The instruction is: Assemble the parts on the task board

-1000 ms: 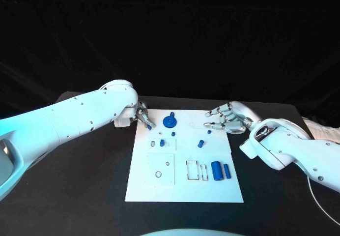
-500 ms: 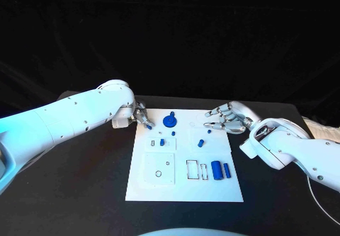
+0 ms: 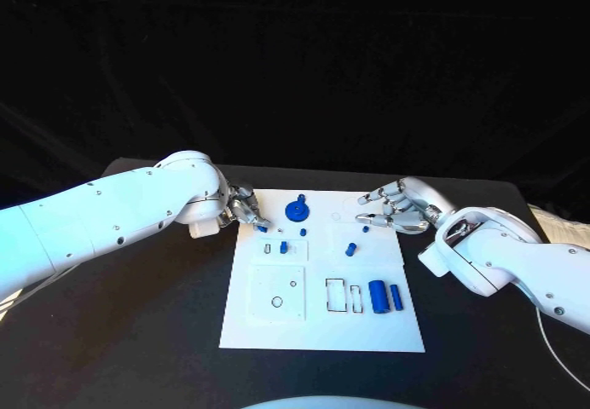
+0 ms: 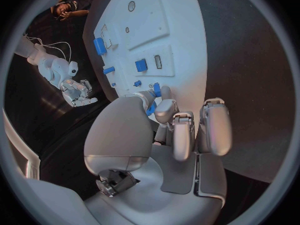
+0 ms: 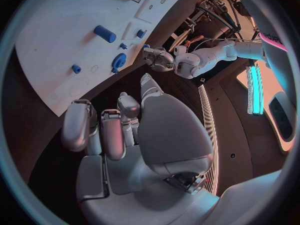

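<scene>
The white task board lies in the middle of the black table. My left hand hovers at its far left corner and pinches a small blue part between thumb and finger; the left wrist view shows this part at the fingertips, just above the board. My right hand hangs over the far right corner with fingers loosely curled and nothing in them. A small blue piece lies on the board just in front of it.
On the board stand a blue gear, small blue pieces, and two blue cylinders beside rectangular slots. A white raised panel with holes sits at the near left.
My left arm has risen a little, carrying the pinched blue part up with it. The right hand has stayed put.
</scene>
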